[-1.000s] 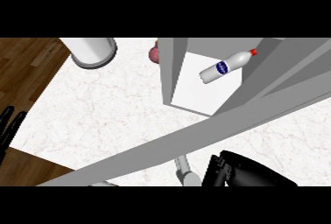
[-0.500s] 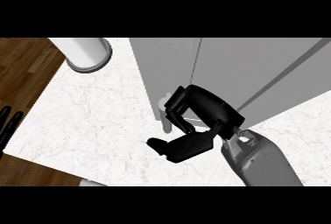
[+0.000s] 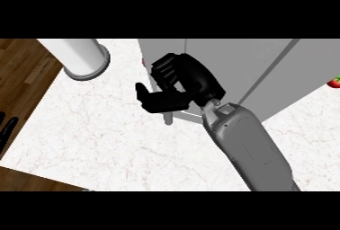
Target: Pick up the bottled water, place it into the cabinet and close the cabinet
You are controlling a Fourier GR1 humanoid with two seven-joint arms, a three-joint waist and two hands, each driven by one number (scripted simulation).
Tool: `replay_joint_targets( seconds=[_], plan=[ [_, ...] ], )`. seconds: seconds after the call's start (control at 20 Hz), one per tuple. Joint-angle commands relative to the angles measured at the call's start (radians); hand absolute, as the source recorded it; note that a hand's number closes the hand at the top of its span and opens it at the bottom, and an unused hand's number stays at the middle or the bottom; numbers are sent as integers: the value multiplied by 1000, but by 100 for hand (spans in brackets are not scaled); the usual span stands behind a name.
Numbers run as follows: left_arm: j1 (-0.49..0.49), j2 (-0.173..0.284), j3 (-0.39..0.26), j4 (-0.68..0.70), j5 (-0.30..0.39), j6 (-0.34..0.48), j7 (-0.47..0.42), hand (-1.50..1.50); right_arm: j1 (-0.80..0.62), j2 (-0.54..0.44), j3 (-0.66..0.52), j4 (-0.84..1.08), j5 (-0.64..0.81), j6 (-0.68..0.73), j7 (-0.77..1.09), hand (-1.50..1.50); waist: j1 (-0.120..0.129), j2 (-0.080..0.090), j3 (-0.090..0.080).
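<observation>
The grey cabinet [image 3: 266, 67] stands at the back of the counter with its doors shut. No bottled water shows in the head view; whatever is inside the cabinet is hidden. My right hand [image 3: 182, 81] lies against the cabinet's left door, fingers loosely bent on its face and the thumb [image 3: 156, 101] sticking out to the left, holding nothing. A small grey handle [image 3: 169, 118] pokes out just below the hand. Only dark fingertips of my left hand [image 3: 6, 130] show, at the view's left edge, resting and open.
A white cylinder [image 3: 79, 56] stands at the counter's back left. A small red fruit [image 3: 335, 82] lies right of the cabinet, and a red speck [image 3: 143, 61] peeks out at its left side. The white marble counter [image 3: 100, 148] ends at a wooden floor [image 3: 23, 67] on the left.
The cabinet door, open a second ago with the bottle lying inside, has swung shut. My right hand rose from the lower edge and moved up and left onto the door.
</observation>
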Motion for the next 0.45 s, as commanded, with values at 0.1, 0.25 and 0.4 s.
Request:
replay_joint_targets(
  seconds=[0.1, 0.25, 0.4],
  plan=[
    [20, 1, 7, 9, 5, -15, 1, -150, -173, 0, -125, 173, -22, -176, -76, -150, -2, 14, -5],
    [21, -14, 5, 13, -2, -32, -17, -150, -188, 0, -113, 201, -52, -229, -87, -150, -4, 15, -6],
    [27, -4, 10, 3, -5, -26, -9, -150, -210, 0, -99, 237, -79, -252, -100, -150, -10, 15, -5]
  ],
)
